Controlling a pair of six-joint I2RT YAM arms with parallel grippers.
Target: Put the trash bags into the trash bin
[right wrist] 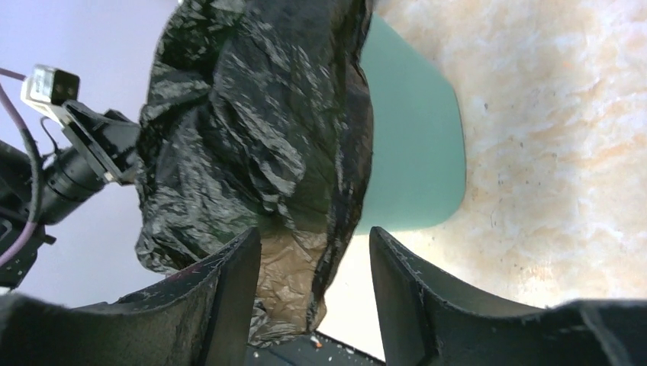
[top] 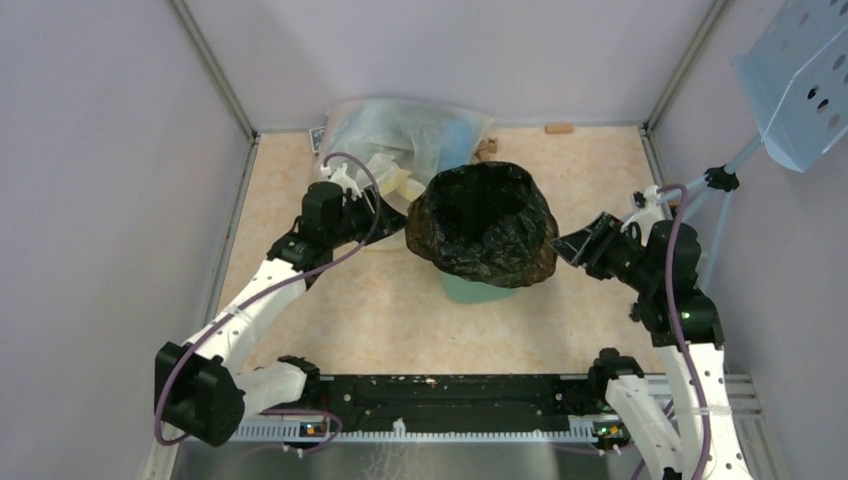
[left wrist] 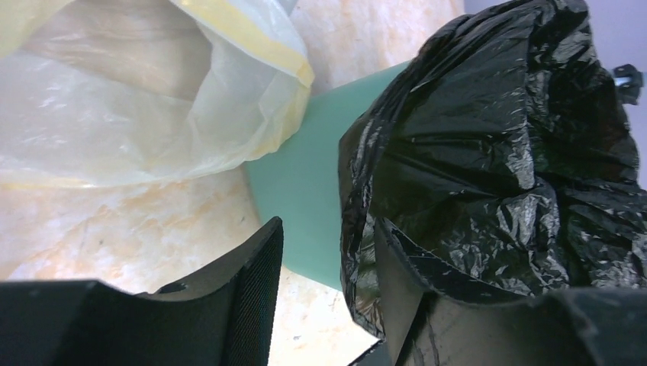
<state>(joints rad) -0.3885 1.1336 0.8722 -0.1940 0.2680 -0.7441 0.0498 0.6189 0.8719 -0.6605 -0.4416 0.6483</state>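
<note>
Trash bag (top: 482, 222), black and crinkled, sits draped over the mouth of the trash bin (top: 478, 290). Its own opening gapes upward and its rim hangs down the bin's sides, so only a strip of mint green shows at the near base. The left gripper (left wrist: 328, 236) is released beside the bag's left flank, one finger under the hanging edge, which hangs unpinched in the gap. The right gripper (right wrist: 314, 236) is also spread, a thin loose fold of bag dangling unpinched between its fingers. A clear bag (top: 400, 135) lies just behind the bin.
</note>
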